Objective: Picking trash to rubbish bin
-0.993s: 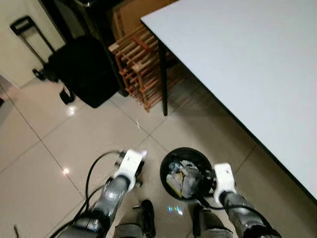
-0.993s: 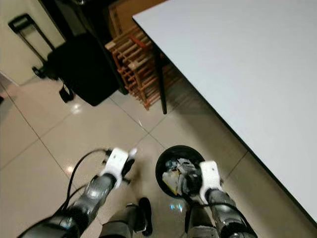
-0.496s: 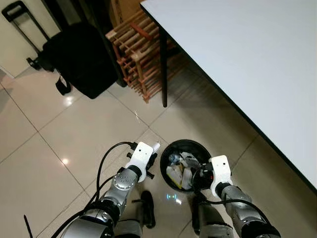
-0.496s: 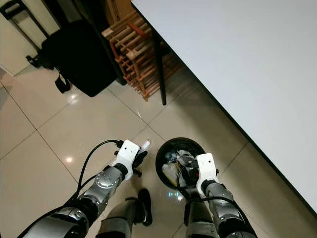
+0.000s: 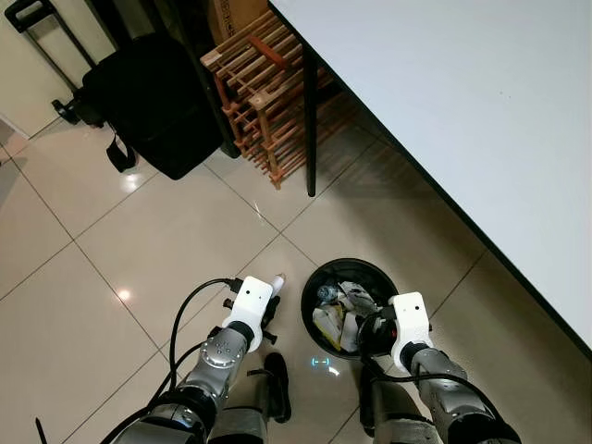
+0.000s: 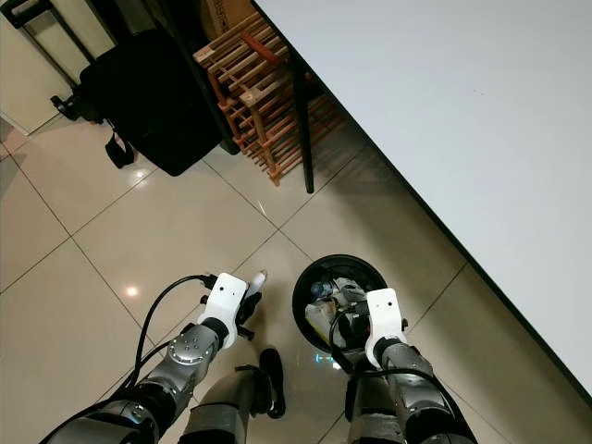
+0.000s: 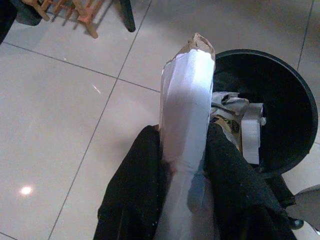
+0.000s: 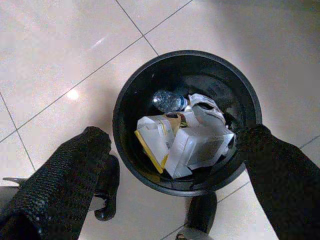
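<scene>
Down near the robot's own feet, the left gripper (image 7: 187,165) was clamped on a piece of white trash (image 7: 185,125) — a flattened, paper-like packet with a torn brownish tip — pinched between its two black fingers (image 7: 137,185) and pointing past them. It hung over the tiled floor (image 5: 139,259) just beside the left edge of the black rubbish bin (image 5: 310,301), not yet over the opening. The right gripper (image 8: 170,165) hovered above the same bin with its fingers spread well apart and nothing between them, one finger to each side of the rim as its wrist camera looked straight down. Inside the bin lay crumpled white paper (image 8: 200,142), a carton with a yellow edge (image 8: 152,140) and a clear plastic bottle (image 8: 167,100). The bin stood on the glossy beige tiles just in front of the robot, close to the dark edge of a large white table (image 5: 462,102) that filled the right side of the head views. Farther off, one black table leg (image 5: 310,129) came down to the floor, and beside it — partly under the table — stood a wooden rack (image 5: 264,97). Farther left sat a black bag (image 5: 153,97) with a trolley handle (image 5: 28,14) behind it.
</scene>
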Controlling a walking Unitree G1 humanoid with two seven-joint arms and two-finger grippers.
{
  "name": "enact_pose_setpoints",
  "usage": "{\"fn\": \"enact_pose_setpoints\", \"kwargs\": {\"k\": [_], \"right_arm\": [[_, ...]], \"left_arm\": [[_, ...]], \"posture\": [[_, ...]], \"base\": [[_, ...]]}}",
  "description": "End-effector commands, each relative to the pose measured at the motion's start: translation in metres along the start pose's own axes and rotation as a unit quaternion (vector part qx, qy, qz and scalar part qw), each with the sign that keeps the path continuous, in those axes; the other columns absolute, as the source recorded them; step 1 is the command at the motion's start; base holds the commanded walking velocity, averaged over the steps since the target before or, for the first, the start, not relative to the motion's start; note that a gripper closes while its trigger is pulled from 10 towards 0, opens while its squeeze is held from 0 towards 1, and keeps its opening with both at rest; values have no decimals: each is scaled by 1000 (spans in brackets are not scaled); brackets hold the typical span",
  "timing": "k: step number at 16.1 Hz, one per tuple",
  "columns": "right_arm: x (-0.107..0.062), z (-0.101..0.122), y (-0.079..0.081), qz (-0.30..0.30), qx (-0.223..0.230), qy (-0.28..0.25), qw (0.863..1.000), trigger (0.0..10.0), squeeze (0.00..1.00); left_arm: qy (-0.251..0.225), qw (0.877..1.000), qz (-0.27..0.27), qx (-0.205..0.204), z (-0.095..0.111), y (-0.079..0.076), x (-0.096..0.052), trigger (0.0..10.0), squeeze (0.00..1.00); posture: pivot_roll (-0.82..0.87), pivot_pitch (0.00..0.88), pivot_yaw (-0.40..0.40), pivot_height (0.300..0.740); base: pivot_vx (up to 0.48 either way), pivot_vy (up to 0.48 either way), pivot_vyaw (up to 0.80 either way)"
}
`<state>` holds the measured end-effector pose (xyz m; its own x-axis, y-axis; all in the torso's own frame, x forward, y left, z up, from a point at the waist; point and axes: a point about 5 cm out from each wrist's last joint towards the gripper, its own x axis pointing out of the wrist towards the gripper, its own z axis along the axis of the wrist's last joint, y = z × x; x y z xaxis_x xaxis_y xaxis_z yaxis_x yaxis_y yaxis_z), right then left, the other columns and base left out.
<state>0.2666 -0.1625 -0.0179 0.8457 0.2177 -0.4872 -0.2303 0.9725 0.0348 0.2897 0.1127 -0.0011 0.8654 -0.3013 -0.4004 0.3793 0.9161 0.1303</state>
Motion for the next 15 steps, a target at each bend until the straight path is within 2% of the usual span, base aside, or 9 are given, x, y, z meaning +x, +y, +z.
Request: {"fn": "enact_pose_setpoints", "kwargs": {"k": [1, 11, 15], "right_arm": [[-5, -16, 2, 0, 10, 29, 1000, 10000, 0], [-6, -21, 4, 1, 8, 42, 999, 10000, 0], [-5, -20, 4, 3, 6, 40, 999, 10000, 0]], "left_arm": [[30, 999, 7, -12, -17, -1, -7, 10000, 0], [27, 999, 13, -13, -15, 1, -6, 10000, 0], [22, 999, 17, -19, -14, 3, -6, 10000, 0]], "posture": [[6, 364, 118, 740], [9, 357, 115, 740], [9, 356, 113, 740]], "base": [[0, -420, 0], [0, -391, 0], [0, 0, 0]]}}
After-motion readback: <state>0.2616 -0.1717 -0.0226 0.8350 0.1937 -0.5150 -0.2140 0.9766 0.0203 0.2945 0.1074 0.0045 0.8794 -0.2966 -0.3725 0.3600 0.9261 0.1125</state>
